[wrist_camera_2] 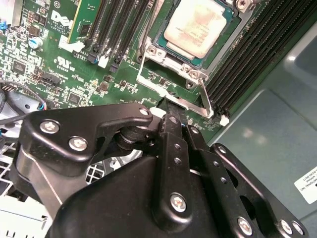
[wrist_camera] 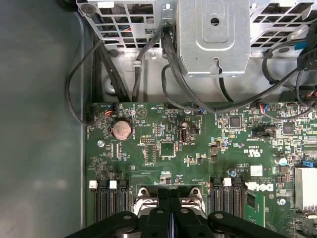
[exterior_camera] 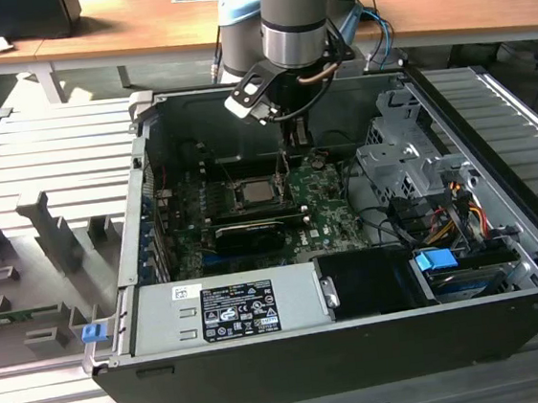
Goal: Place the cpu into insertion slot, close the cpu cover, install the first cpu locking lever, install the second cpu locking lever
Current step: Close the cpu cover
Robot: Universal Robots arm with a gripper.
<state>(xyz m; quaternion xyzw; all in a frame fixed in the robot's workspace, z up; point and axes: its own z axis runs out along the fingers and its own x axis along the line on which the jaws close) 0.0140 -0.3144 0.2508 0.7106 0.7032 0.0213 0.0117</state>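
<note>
The cpu (wrist_camera_2: 197,29) lies flat in the insertion slot (wrist_camera_2: 159,51) on the green board, its pale silvery face up; it is also seen from outside (exterior_camera: 252,192). The metal cpu cover (wrist_camera_2: 174,60) stands open, raised at the socket's edge. A thin wire lever (wrist_camera_2: 205,96) runs along the socket's near corner. My gripper (wrist_camera_2: 172,113) is shut, its tips pressed together right at the socket's edge beside that lever. Nothing sits between them. In the first wrist view the gripper (wrist_camera: 170,197) hangs over the socket's metal rim. From outside, the gripper (exterior_camera: 294,146) reaches down just behind the socket.
Black memory slots (wrist_camera_2: 247,59) flank the socket. A long black card (exterior_camera: 248,231) lies in front of it, and a power supply (exterior_camera: 227,307) sits at the case's front. A metal drive cage (exterior_camera: 409,163) with cables (wrist_camera: 173,64) stands on the exterior view's right.
</note>
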